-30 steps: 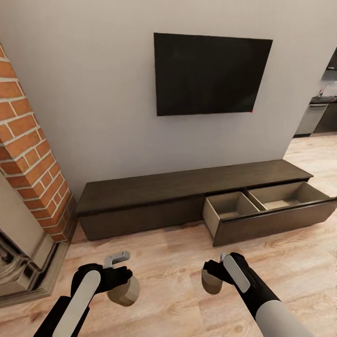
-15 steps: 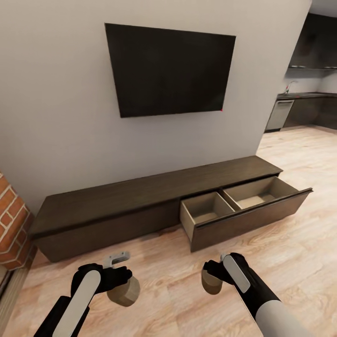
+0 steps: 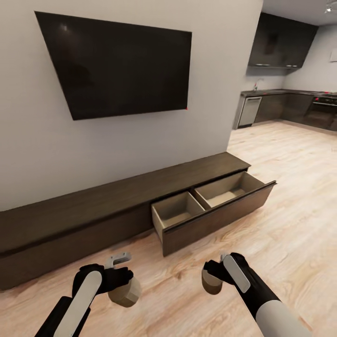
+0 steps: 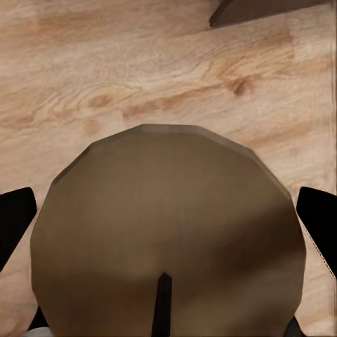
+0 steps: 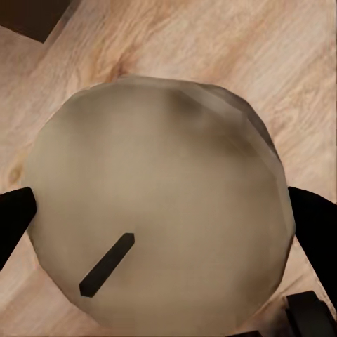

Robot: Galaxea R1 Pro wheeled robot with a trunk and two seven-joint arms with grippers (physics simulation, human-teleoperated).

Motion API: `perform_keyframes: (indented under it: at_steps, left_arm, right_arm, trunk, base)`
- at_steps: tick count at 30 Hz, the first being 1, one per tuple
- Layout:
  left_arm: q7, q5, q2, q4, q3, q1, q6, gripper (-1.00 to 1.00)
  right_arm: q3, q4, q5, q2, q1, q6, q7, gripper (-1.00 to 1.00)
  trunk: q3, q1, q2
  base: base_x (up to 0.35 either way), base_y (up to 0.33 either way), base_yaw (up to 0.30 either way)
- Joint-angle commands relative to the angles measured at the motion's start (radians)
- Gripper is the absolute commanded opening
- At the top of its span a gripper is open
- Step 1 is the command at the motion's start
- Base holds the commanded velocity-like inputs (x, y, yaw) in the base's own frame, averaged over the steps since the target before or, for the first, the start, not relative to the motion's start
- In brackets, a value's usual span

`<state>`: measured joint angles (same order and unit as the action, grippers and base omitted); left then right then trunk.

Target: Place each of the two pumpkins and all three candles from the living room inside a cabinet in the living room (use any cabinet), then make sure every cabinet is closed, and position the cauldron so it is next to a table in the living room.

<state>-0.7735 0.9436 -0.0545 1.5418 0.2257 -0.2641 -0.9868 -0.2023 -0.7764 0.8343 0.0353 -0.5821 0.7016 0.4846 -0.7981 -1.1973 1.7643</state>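
1. Left gripper [image 3: 122, 280] is clamped on a tan candle [image 3: 124, 292]; its fingers [image 4: 15, 223] press both sides.
2. Right gripper [image 3: 216, 275] is clamped on a paler candle [image 3: 211, 282] the same way.
3. Step in hand: carrying both to the cabinet [image 3: 93, 210].
4. Its open drawer [image 3: 213, 206] lies ahead of the fingertips, well apart. Next: roll closer, reach over the drawer front, release inside.

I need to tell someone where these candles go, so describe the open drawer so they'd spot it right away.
Find the black TV on the wall; the long, low dark-brown cabinet runs along the floor beneath it. The open drawer is at the cabinet's kitchen end. It is the only front pulled out, showing two pale compartments split by a divider, while the front beside it sits flush.
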Motion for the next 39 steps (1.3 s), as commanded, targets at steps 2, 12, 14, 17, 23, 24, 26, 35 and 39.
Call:
perform_keyframes:
  at_steps: [2, 12, 14, 17, 23, 24, 26, 35, 39]
  left_arm:
    - [-0.01, 0.009, -0.001, 0.001, 0.002, -0.001, -0.001, -1.0]
    - [-0.01, 0.009, -0.001, 0.0, 0.003, -0.001, -0.001, -1.0]
    - [-0.01, 0.009, -0.001, 0.0, 0.003, -0.001, -0.001, -1.0]
    - [-0.01, 0.009, -0.001, 0.0, 0.003, -0.001, -0.001, -1.0]
    - [-0.01, 0.008, -0.001, 0.0, 0.003, -0.001, -0.001, -1.0]
    - [-0.01, 0.008, -0.001, 0.0, 0.003, -0.001, -0.001, -1.0]
    - [-0.01, 0.008, -0.001, 0.0, 0.003, -0.001, -0.001, -1.0]
    - [-0.01, 0.007, -0.001, 0.0, 0.004, -0.001, -0.001, -1.0]
    - [-0.01, 0.007, -0.001, 0.0, 0.004, -0.001, -0.001, -1.0]
  right_arm:
    - [-0.005, -0.001, 0.011, 0.001, -0.001, -0.001, 0.011, -1.0]
    - [-0.005, -0.001, 0.011, 0.001, -0.001, -0.001, 0.011, -1.0]
    - [-0.005, -0.001, 0.011, 0.001, -0.001, -0.001, 0.011, -1.0]
    - [-0.005, -0.001, 0.01, 0.001, -0.001, -0.001, 0.011, -1.0]
    - [-0.005, -0.001, 0.01, 0.001, -0.001, -0.001, 0.012, -1.0]
    - [-0.005, -0.001, 0.01, 0.001, -0.001, -0.001, 0.012, -1.0]
    - [-0.005, -0.001, 0.01, 0.001, -0.001, -0.001, 0.011, -1.0]
    - [-0.005, -0.001, 0.01, 0.001, -0.001, -0.001, 0.012, -1.0]
    - [-0.005, -0.001, 0.01, 0.001, -0.001, -0.001, 0.012, -1.0]
  trunk:
    - [-0.002, 0.0, 0.0]
    - [-0.009, 0.0, 0.0]
    - [-0.01, 0.0, 0.0]
    - [-0.012, 0.0, 0.0]
    - [-0.017, 0.0, 0.0]
    - [-0.018, 0.0, 0.0]
    - [-0.019, 0.0, 0.0]
    - [-0.027, 0.0, 0.0]
    - [-0.03, 0.0, 0.0]
  base:
    - [0.09, -0.327, -0.257]
    - [0.048, -0.331, -0.257]
    - [0.004, -0.333, -0.256]
    - [0.001, -0.334, -0.256]
    - [0.0, -0.334, -0.256]
    - [0.0, -0.334, -0.256]
    - [0.0, -0.334, -0.256]
    - [0.079, -0.328, -0.256]
    - [0.206, -0.282, -0.253]
